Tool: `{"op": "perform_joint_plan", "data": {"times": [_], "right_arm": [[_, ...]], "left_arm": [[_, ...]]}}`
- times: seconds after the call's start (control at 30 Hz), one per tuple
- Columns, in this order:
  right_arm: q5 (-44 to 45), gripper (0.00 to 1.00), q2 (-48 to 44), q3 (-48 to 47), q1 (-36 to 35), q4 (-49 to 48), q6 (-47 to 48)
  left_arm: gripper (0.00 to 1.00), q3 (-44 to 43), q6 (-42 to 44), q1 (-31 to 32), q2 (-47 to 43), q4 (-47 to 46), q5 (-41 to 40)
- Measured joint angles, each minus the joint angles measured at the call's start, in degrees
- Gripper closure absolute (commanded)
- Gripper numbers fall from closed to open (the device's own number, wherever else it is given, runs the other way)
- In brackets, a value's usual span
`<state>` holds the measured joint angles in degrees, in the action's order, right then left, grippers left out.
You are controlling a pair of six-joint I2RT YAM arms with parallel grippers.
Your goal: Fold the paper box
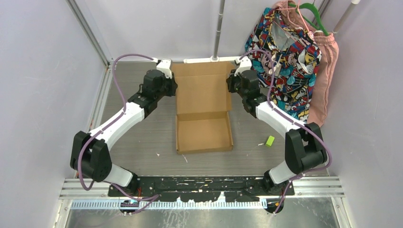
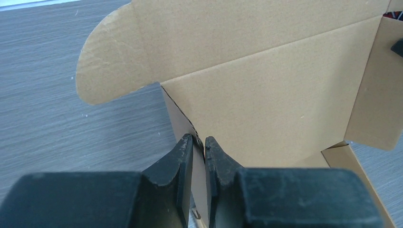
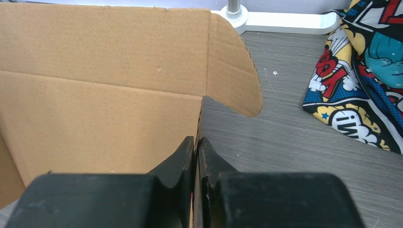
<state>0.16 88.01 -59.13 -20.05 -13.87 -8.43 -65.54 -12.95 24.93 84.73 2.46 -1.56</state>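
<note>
Paper box [image 1: 203, 114] sits mid-bench, part-formed. The near half is a shallow tray with its walls up, and the far half is the lid panel reaching toward the back wall.

Left fingers [image 2: 183, 159] are nearly closed on the thin cardboard edge at the lid's left side. Right fingers [image 3: 183, 161] are clamped on the right-side edge, with a rounded flap [image 3: 235, 71] just beyond them.

- **Around:** a small green piece [image 1: 270, 140] lies right of the tray, apart from it. A comic-print garment [image 1: 285, 57] and a pink garment [image 1: 328, 61] hang on a green hanger [image 1: 311, 8] far right, close behind the right arm [image 1: 273, 118]. A white pole base [image 1: 204, 61] sits at the lid's far edge.
- **Surface and room:** the bench [image 1: 142, 137] is grey wood-grain with a few pale scraps. Pale walls close in left and right.
- **Room to move:** bare bench shows between the tray and the arm bases.
</note>
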Motion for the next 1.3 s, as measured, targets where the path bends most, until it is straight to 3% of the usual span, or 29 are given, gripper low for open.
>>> {"op": "perform_joint_plan", "data": {"times": [0.7, 1.03, 1.3], "right_arm": [[22.08, 0.88, -12.02, 13.11, -14.27, -4.66, 4.83], [34.93, 0.89, -17.55, 22.67, -23.10, -15.98, 9.70], [38.47, 0.89, -16.17, 23.78, -24.37, -21.11, 13.49]], "left_arm": [[0.87, 14.64, 1.68, 9.75, -15.54, -4.59, -14.21], [0.88, 22.32, 3.02, 13.49, -22.60, -9.60, -18.71], [0.88, 24.96, 4.44, 13.75, -21.51, -16.55, -19.52]]}}
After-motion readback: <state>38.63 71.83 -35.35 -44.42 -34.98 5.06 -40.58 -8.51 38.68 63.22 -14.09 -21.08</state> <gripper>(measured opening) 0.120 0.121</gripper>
